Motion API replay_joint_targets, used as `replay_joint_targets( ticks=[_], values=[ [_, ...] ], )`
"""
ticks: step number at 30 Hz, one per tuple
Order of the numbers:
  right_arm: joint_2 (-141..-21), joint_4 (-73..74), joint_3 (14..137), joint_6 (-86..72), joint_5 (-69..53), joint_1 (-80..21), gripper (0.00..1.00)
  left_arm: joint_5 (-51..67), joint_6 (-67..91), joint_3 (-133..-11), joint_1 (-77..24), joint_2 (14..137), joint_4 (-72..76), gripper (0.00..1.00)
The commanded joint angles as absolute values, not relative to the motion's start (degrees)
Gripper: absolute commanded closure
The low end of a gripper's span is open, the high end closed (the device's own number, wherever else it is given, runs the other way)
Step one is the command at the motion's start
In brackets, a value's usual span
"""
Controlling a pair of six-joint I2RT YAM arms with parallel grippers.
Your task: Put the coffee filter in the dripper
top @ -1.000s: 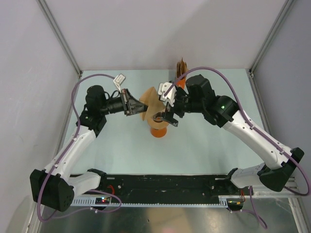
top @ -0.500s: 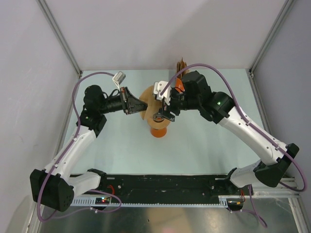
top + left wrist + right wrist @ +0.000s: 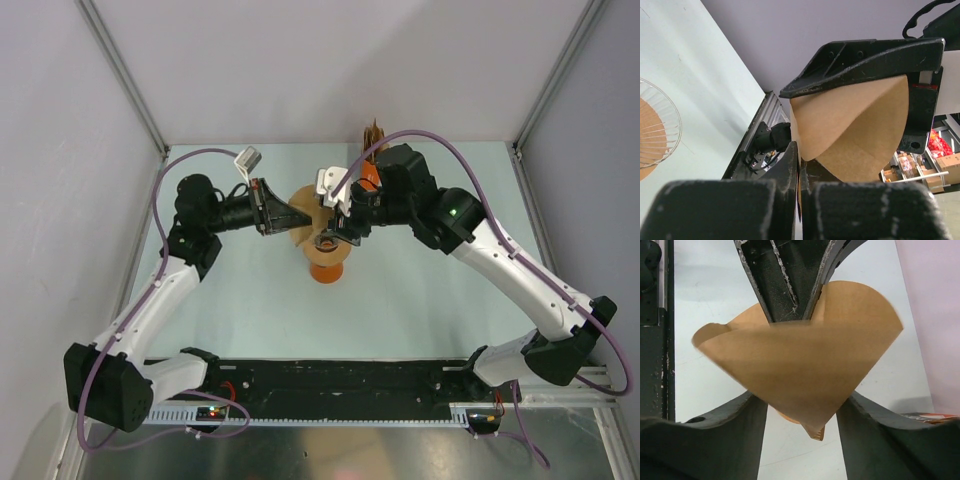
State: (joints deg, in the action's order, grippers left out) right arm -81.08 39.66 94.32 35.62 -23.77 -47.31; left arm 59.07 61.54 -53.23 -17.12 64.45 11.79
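Coffee filter (image 3: 805,355) up in the air between both arms, not yet in the dripper (image 3: 667,107). Left claw (image 3: 799,170) pressed together on one edge of the paper; thin brown edge shows between its fingers. Right claw (image 3: 800,407) has its jaws apart with the filter between them. The paper's lower edges meet both fingers, but I cannot tell whether it is truly squeezing or only resting against them. Filter is no longer flat: it bulges into a part-open cone, tip pointing down in the right wrist view. From above, the paper sits just over and slightly beyond the dripper, which appears to stand atop the orange beaker (image 3: 325,270) mid-counter (image 3: 420,300). Dripper's ribbed clear wall is visible at the left edge of the left wrist view, off to the side of the paper and apart from it. Judgement: pick-up done, opening of the cone seemingly under way. Left to do: line the tip over the dripper's mouth, lower it in, let go with both claws.
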Motion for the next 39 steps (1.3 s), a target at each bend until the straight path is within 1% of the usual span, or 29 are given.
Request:
replay_joint_targets(
  ticks=[1,2,7,10,11,12,13,15,16,19,22,23,25,27,30,35,37,38,39],
  values=[
    [-80.5,40.5,97.0,36.6,-25.4,-47.4,0.47,60.6,62.4,-53.6,-17.4,64.5,14.4,1.00],
    [-80.4,40.7,97.1,36.7,-25.5,-47.4,0.50,60.7,62.4,-53.7,-17.4,64.5,14.5,1.00],
    [-80.3,41.2,97.7,36.7,-26.5,-47.0,0.58,60.8,62.6,-53.8,-17.4,64.9,14.7,1.00],
    [-80.1,41.4,97.8,36.6,-27.3,-46.5,0.60,60.6,62.7,-53.6,-17.4,64.9,14.7,1.00],
    [-80.0,41.4,97.8,36.5,-27.4,-46.3,0.59,60.6,62.8,-53.6,-17.4,64.9,14.7,1.00],
    [-79.9,41.4,97.8,36.4,-27.6,-46.1,0.56,60.6,63.0,-53.6,-17.4,65.0,14.7,1.00],
    [-79.9,41.5,97.8,36.4,-27.5,-46.0,0.47,60.6,63.3,-53.5,-17.5,65.1,14.8,1.00],
    [-79.7,41.5,97.5,36.8,-26.5,-46.1,0.33,60.8,64.0,-53.7,-17.5,65.3,15.0,1.00],
    [-79.6,41.6,97.2,37.6,-25.4,-46.5,0.29,60.8,64.6,-53.8,-17.4,65.4,15.2,1.00],
    [-79.5,40.7,96.1,40.3,-19.0,-48.2,0.21,61.0,66.1,-53.8,-17.4,65.8,16.0,1.00],
    [-79.6,39.8,95.5,41.1,-16.3,-49.2,0.18,61.3,67.3,-53.7,-17.5,66.3,16.9,1.00],
    [-79.7,39.7,95.5,41.2,-16.1,-49.4,0.18,61.5,67.7,-53.6,-17.4,66.5,17.2,1.00],
    [-79.9,39.5,95.6,41.1,-16.2,-49.5,0.22,61.7,68.3,-53.4,-17.4,66.6,17.9,1.00],
    [-80.2,39.3,95.8,41.1,-16.4,-49.6,0.28,61.9,68.8,-53.3,-17.5,66.7,18.5,1.00],
    [-80.6,39.1,96.3,41.0,-16.5,-49.6,0.41,62.1,69.3,-53.1,-17.6,66.6,19.0,1.00],
    [-80.7,39.4,96.9,40.7,-17.2,-49.6,0.55,62.3,69.7,-52.7,-17.5,66.6,19.5,1.00],
    [-80.7,39.7,97.1,40.6,-17.7,-49.5,0.57,62.3,69.7,-52.6,-17.5,66.7,19.6,1.00],
    [-80.6,40.0,97.1,40.5,-18.1,-49.5,0.55,62.3,69.8,-52.5,-17.5,66.8,19.7,1.00],
    [-80.5,40.4,97.2,40.5,-18.7,-49.5,0.50,62.3,70.0,-52.6,-17.5,66.9,19.8,1.00]
  ],
)
